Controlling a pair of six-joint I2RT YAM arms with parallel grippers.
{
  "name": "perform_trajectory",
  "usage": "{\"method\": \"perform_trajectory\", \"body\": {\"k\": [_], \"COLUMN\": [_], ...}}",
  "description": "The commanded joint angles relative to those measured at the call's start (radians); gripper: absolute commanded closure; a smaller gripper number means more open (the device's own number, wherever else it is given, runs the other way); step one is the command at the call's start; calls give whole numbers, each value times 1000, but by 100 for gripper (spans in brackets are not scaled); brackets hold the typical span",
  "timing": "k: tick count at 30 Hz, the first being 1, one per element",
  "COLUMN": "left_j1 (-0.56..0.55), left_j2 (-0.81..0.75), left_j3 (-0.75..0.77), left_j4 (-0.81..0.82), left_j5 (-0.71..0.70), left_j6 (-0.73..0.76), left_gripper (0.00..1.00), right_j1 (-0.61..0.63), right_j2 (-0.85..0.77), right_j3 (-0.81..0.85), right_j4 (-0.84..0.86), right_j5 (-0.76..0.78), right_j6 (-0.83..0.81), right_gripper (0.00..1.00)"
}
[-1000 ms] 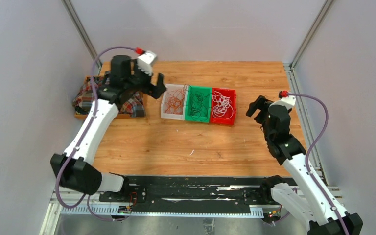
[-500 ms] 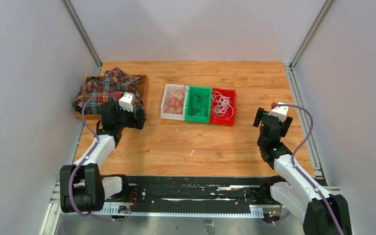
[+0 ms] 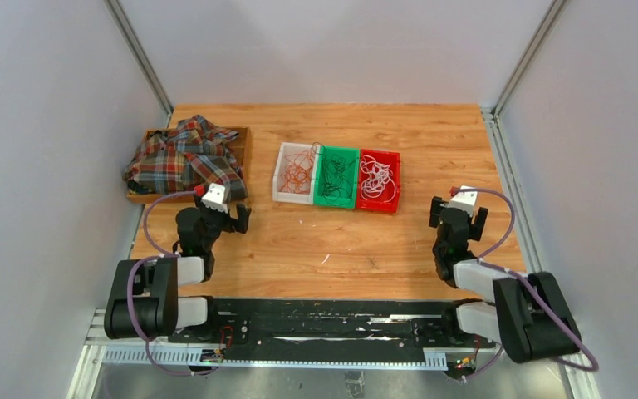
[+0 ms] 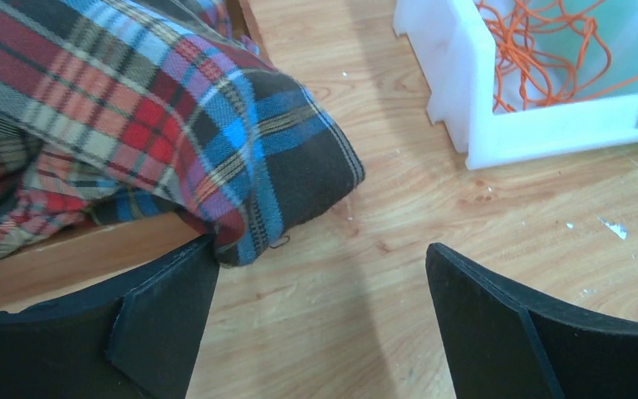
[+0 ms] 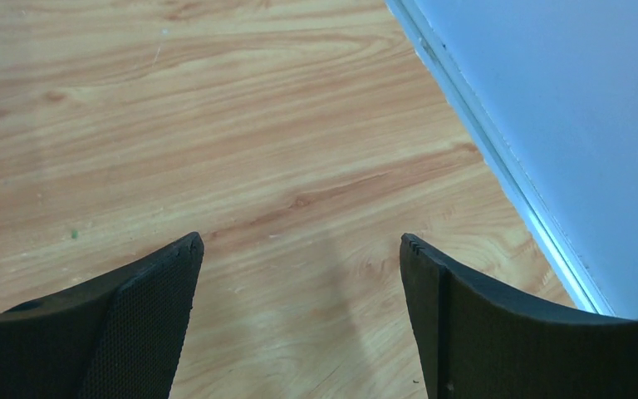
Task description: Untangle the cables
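Three bins stand in a row at the middle of the table (image 3: 365,249), and the cables lie sorted among them. The orange cables (image 3: 297,174) are in the white bin (image 3: 292,198), the dark cables (image 3: 336,179) in the green bin (image 3: 334,204), and the white cables (image 3: 375,178) in the red bin (image 3: 378,208). The row's long axis runs left to right across the table, on the far side of both arms and between them.

Both arms sit folded low near their bases. The left arm (image 3: 193,233) is the nearer one to the row. Its jaws stand wide apart and hold nothing, and in its wrist view the white bin's corner lies ahead and to the right, with orange loops showing inside. The plaid cloth (image 4: 158,125), spilling off its wooden tray (image 4: 75,258), lies just beside the left-hand finger (image 4: 166,324), so any reach toward the bins probably wants a swing to the right, away from the fabric.

The right arm (image 3: 465,270) also has its jaws wide apart and empty. They face bare wood and the wall's foot, with no bin in its wrist view. The red bin lies ahead and off to its left. With each colour in its own bin, the sorting looks complete.
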Motion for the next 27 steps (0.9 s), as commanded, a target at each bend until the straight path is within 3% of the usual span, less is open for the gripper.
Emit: {"method": "perform_trajectory", "body": {"k": [1,3,5,7,8,10,12,27], "left_j1": [2,2,2,-4,-20,-30,-29,-30], "left_j2": [9,73,143,79,68,105,96,96], "left_j3": [-11,-24,-22,32,38,22,24,24], "left_j4": [221,312,412,191,167,266,243,245], "left_j5": [-75,-90,-87,-88,-112,-113,-114,-116], "left_j6": [-31,-34,-70,-28,-7,-24,-22,-23], "left_gripper": [2,2,2,2,2,2,2,2], "right_j1": [-20,-18,-22,-22,-23,-58,-70,-68], "right_j2": [148,191,232,306,322,281,249,269], "right_j3": [-39,-30,-49,-44,-22,18,37,27], "right_j4": [363,383,438,534,519,362,286,336], "right_j5": [-66,-206,-205,-195,-180,-207,-224,-235], "right_j6": [-87,-140,-122,-146,-147,-91,-72,-89], "right_gripper": [13,12,12,12,10,10,9,9]}}
